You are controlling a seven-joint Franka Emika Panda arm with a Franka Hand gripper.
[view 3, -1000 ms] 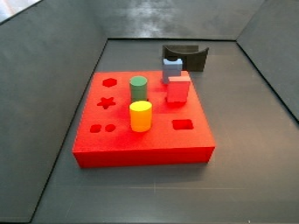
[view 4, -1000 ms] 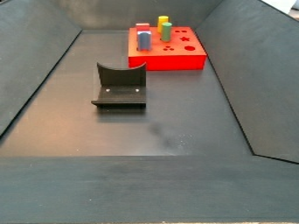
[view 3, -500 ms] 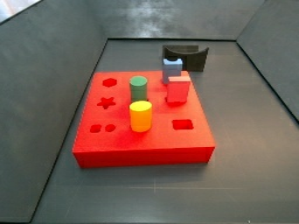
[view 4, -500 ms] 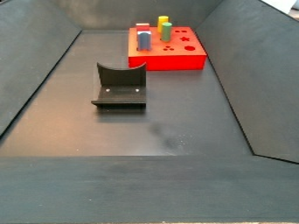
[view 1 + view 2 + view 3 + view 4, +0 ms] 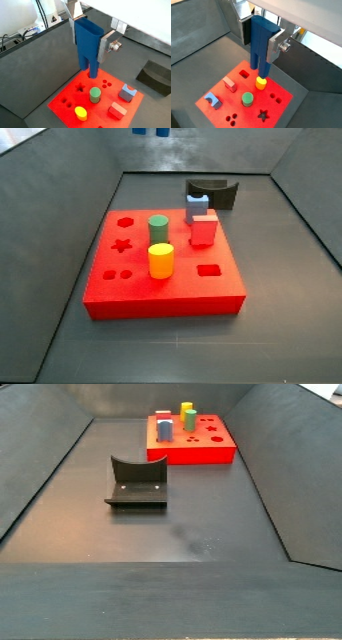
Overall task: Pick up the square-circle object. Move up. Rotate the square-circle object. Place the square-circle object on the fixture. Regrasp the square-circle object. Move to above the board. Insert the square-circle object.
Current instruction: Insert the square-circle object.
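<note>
High above the board [image 5: 70,100], hand [image 5: 90,30] clamping the square-circle object [image 5: 88,45], green peg [image 5: 95,93] and yellow peg [image 5: 81,113] beneath

Even soft overhead light, faint sheen on dark floor, mild blur, bright washed-out background in both wrist views

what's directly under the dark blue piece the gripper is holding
In both wrist views the gripper holds the square-circle object prongs-down high above the board. Which hole lies beneath cannot be told; the piece covers part of the board.
</note>
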